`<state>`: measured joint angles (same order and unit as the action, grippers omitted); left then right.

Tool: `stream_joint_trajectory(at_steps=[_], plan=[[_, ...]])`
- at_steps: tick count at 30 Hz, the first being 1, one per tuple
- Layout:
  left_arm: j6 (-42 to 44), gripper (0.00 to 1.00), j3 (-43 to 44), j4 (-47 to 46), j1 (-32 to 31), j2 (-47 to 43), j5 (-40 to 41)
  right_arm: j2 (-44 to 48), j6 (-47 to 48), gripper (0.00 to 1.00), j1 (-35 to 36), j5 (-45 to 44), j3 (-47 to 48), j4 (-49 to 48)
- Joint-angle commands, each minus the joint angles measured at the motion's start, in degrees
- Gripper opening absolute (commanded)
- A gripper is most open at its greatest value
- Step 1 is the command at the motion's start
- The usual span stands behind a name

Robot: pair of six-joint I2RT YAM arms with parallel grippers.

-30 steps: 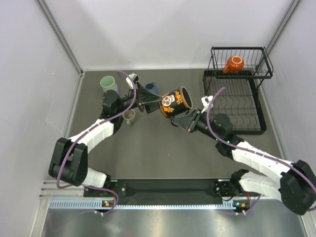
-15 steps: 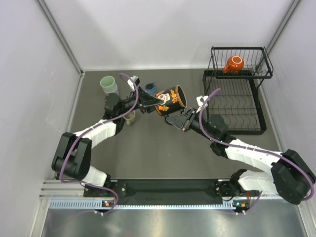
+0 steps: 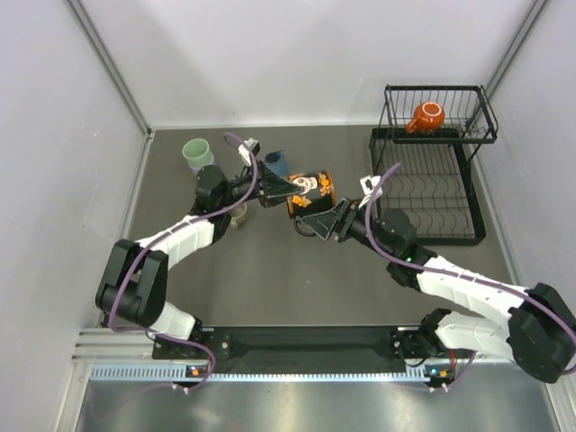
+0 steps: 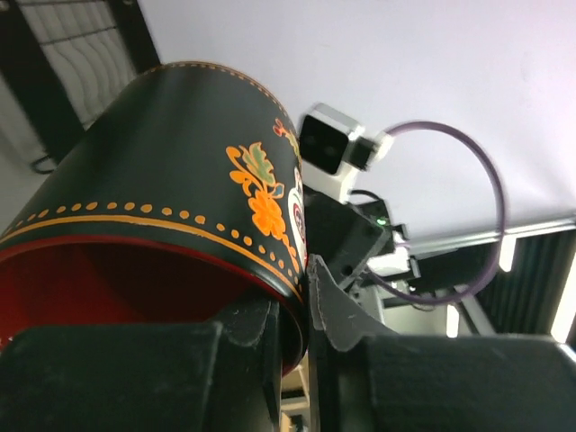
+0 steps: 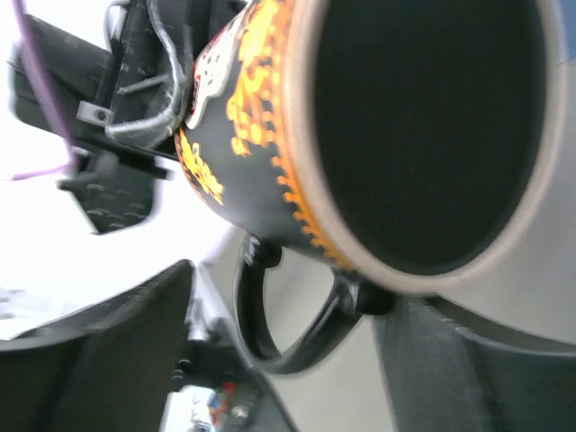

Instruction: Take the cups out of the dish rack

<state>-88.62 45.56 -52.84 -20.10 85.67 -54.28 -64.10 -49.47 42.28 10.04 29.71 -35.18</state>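
- The left arm stretches forward and rightward. The left gripper [image 3: 273,189] is clamped on the rim of the black floral mug [image 3: 312,191], one finger inside and one outside.
- The right arm reaches in leftward. The right gripper [image 3: 321,221] is spread, with the mug's handle between its fingers.
- The mug is held sideways above mid-table, left of the dish rack [image 3: 423,200], mouth toward the left gripper.
- It is black with orange flowers, a dotted band and a red interior.

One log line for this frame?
left gripper: shut on black floral mug rim | right gripper: open by handle | orange mug: in dish rack
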Motion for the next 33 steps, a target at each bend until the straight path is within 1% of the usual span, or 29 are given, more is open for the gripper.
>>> stream_joint_trajectory(at_steps=[1, 2, 3, 4, 5, 6, 7, 8, 9, 11, 12, 14, 15, 17, 21, 22, 24, 25, 27, 30, 33], plan=[[13.01, 0.00, 6.45, 9.92, -0.03, -2.08, -1.09, 6.60, 9.21, 0.82, 0.34, -6.86, 5.18, 7.47], [15.90, 0.00, 7.78, 18.04, -0.12, -2.69, -0.31, 8.70, 10.61, 0.86, 0.34, -7.75, 5.18, 9.06], [22.89, 0.00, 9.27, 22.82, -0.12, -2.87, 0.48, 9.59, 11.23, 0.90, 0.34, -8.45, 5.53, 10.64], [27.05, 0.00, 13.02, 28.09, -0.20, -3.14, 1.62, 10.56, 11.85, 0.96, 0.34, -9.85, 5.79, 14.22], [31.71, 0.00, 15.24, 41.80, -0.38, -3.31, 5.20, 12.14, 13.25, 0.99, 0.34, -9.87, 6.14, 15.83], [41.06, 0.00, 17.78, 48.29, -0.73, -3.31, 8.54, 12.76, 13.87, 1.00, 0.34, -11.35, 7.10, 17.67], [45.33, 0.00, 22.59, 55.49, -1.17, -3.14, 11.71, 13.46, 14.40, 1.00, 0.34, -12.84, 7.55, 20.30], [48.86, 0.00, 24.82, 60.61, -2.48, -2.44, 14.70, 14.86, 15.54, 1.00, 0.34, -13.55, 7.81, 21.37], [53.94, 0.00, 26.75, 68.23, -3.10, -1.91, 20.30, 15.57, 16.07, 1.00, 0.34, -14.34, 8.16, 22.16], [57.58, 0.00, 31.59, 73.38, -4.77, -0.07, 24.99, 17.76, 17.30, 1.00, 0.43, -17.33, 8.17, 23.92], [60.29, 0.00, 34.22, 78.02, -5.30, 0.63, 29.28, 18.56, 17.65, 1.00, 0.35, -18.38, 8.08, 24.45], [62.42, 0.00, 36.69, 81.74, -7.14, 3.00, 34.13, 20.84, 18.80, 1.00, 0.26, -21.20, 7.73, 25.51], [64.25, 0.00, 39.23, 84.63, -7.93, 3.80, 39.03, 21.55, 19.32, 1.00, 0.34, -21.81, 7.38, 25.68], [65.50, 0.00, 41.96, 87.37, -10.13, 6.77, 42.31, 23.39, 20.55, 1.00, 0.34, -23.14, 7.03, 26.56], [68.48, 0.00, 50.65, 93.52, -14.08, 12.58, 48.99, 25.24, 22.14, 0.99, 0.34, -24.02, 6.85, 28.67], [69.01, 0.00, 52.07, 95.79, -15.66, 14.86, 52.23, 25.68, 22.75, 1.00, 0.34, -24.28, 6.76, 29.20], [70.24, 0.00, 55.49, 97.57, -16.72, 16.98, 53.75, 27.09, 23.28, 1.00, 0.34, -24.89, 6.76, 30.34], [70.42, 0.00, 56.21, 98.36, -17.69, 18.64, 56.97, 28.14, 23.89, 1.00, 0.34, -25.24, 6.67, 30.69], [70.78, 0.00, 57.61, 98.63, -18.13, 19.97, 57.45, 29.28, 24.60, 1.00, 0.26, -26.30, 6.06, 31.31], [70.78, 0.00, 58.93, 98.63, -18.31, 22.34, 55.95, 31.31, 25.92, 1.00, 0.34, -27.96, 5.53, 32.36], [70.78, 0.00, 59.73, 98.72, -18.49, 24.37, 56.65, 33.15, 26.44, 1.00, 0.34, -29.02, 5.44, 33.51]])
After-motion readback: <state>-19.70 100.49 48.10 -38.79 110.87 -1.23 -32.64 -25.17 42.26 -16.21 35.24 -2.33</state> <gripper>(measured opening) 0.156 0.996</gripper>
